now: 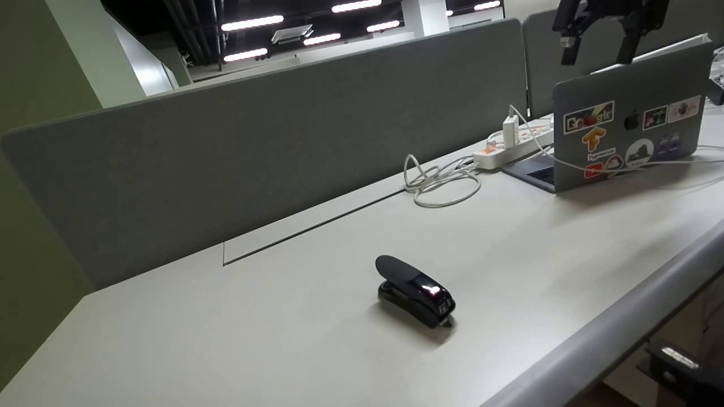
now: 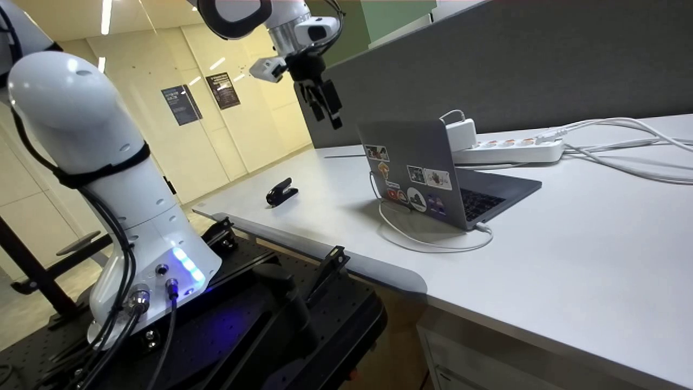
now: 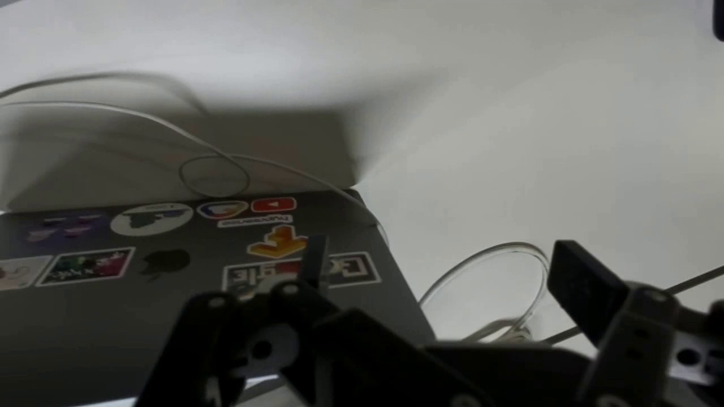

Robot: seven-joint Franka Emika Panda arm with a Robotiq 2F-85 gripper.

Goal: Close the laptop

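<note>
The silver-grey laptop stands open on the desk in both exterior views, its lid (image 1: 656,127) upright with the stickered outer face showing (image 2: 409,184). Part of its keyboard base shows behind the lid. In the wrist view the stickered lid (image 3: 186,322) fills the lower left. My gripper (image 1: 598,52) is open and empty, fingers pointing down. It hangs above the level of the lid's top edge, apart from it, near one upper corner (image 2: 328,121). In the wrist view the gripper (image 3: 444,268) has one finger in front of the lid and the other beyond its side edge.
A black stapler (image 1: 416,291) lies on the desk, apart from the laptop. A white power strip (image 2: 509,151) stands behind the lid. A white cable (image 2: 427,251) runs in front of the lid; more cable lies coiled (image 1: 441,183) near the grey divider (image 1: 317,147).
</note>
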